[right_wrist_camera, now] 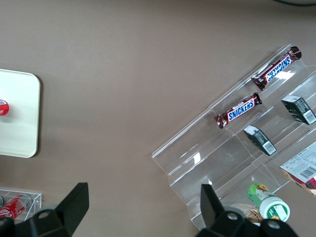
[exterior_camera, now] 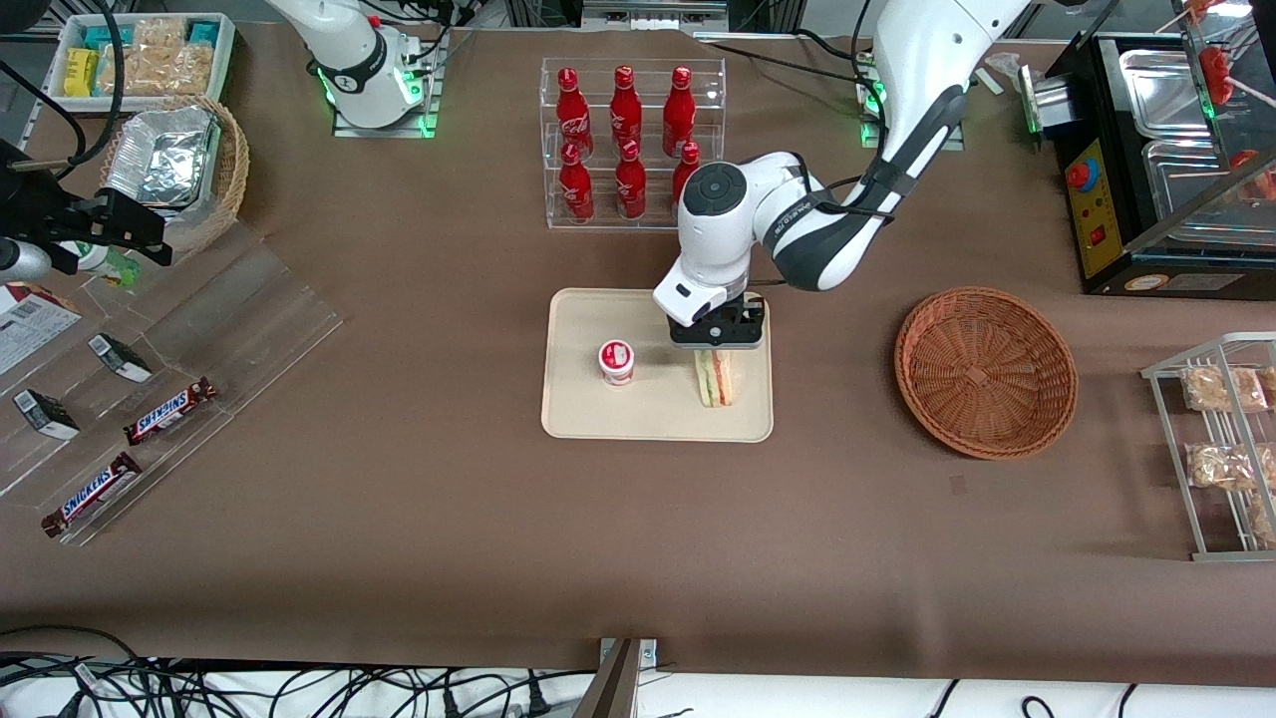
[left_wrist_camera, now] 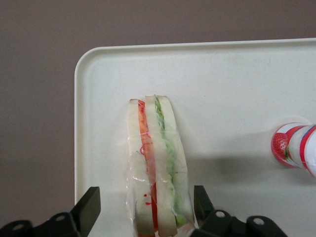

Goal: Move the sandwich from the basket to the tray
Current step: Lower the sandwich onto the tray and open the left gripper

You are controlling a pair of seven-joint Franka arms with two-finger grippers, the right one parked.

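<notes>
One plastic-wrapped triangular sandwich (left_wrist_camera: 157, 168) standing on cream rectangular tray (exterior_camera: 578, 414); pincer (left_wrist_camera: 148, 210) spread open astride it; round reddish wicker basket (exterior_camera: 985, 371) emptied; withdrawal remaining.

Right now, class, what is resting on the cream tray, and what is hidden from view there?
On the tray stand the sandwich and a small red-and-white cup. The gripper hangs over the sandwich, fingers open beside it. Its body covers the sandwich's top in the front view.

a small red-and-white cup (exterior_camera: 617, 361) stands just beside the gripper's (exterior_camera: 716, 347) fingers, toward the parked arm's end. 6 red bottles (exterior_camera: 625, 105) stand farther from the front camera than the fingers. 2 snickers bars (exterior_camera: 170, 411) lie well apart from them.
</notes>
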